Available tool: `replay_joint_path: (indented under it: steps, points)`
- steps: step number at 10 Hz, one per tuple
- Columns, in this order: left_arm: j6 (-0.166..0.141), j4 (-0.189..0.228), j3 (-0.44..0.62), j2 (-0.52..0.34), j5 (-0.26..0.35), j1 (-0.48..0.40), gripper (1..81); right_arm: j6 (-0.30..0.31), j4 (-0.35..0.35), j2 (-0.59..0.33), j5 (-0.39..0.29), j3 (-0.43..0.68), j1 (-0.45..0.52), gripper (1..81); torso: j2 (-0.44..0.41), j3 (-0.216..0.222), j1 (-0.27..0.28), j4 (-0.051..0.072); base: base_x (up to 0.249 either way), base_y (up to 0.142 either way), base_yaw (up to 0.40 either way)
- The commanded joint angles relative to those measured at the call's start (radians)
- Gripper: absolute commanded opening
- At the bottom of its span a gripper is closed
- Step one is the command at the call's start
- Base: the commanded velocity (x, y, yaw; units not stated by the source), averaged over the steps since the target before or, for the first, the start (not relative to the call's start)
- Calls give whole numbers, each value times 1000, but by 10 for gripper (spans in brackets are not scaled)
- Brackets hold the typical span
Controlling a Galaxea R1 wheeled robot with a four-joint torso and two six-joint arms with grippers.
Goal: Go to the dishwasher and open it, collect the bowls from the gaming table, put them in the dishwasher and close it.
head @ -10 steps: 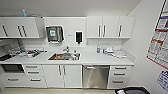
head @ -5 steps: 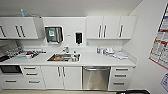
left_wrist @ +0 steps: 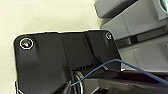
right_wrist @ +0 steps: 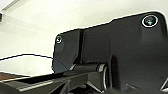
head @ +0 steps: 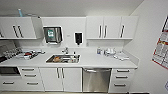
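we cannot tell from the wrist views whether our left hand or our right hand is open or closed; our own dark plates fill much of both, with a thin blue cable (left_wrist: pixel 140 68) crossing the left one and pale wall behind the right.

ahead of us stands a white kitchen. the dishwasher (head: pixel 96 80) sits shut under the worktop (head: pixel 100 61), its steel front and long bar handle facing us, between the double-door cabinet (head: pixel 60 79) under the sink and a stack of white drawers (head: pixel 122 78). the sink (head: pixel 63 59) is set into the worktop just beside it and holds some items too blurred to name. more clutter lies on the worktop at both ends. on the wall above hang white upper cabinets (head: pixel 111 27), a steel towel dispenser (head: pixel 52 34) and a dark soap dispenser (head: pixel 78 38). a poster (head: pixel 162 51) hangs on the side wall.
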Motion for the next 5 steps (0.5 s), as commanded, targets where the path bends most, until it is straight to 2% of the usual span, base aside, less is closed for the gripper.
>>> replay_joint_path:
  steps: [1,2,5]
  points:
    - [2,-10,15,-15,55,-59,811,-6,-13,-8,-46,12,50,811,0,0,0,0,99,0,0]
    - [2,-10,17,-15,55,-59,811,-6,-15,-8,-46,12,50,811,0,0,0,0,99,0,0]
    - [2,-10,18,-15,55,-59,811,-6,-15,-8,-46,9,51,811,0,0,0,0,89,64,0]
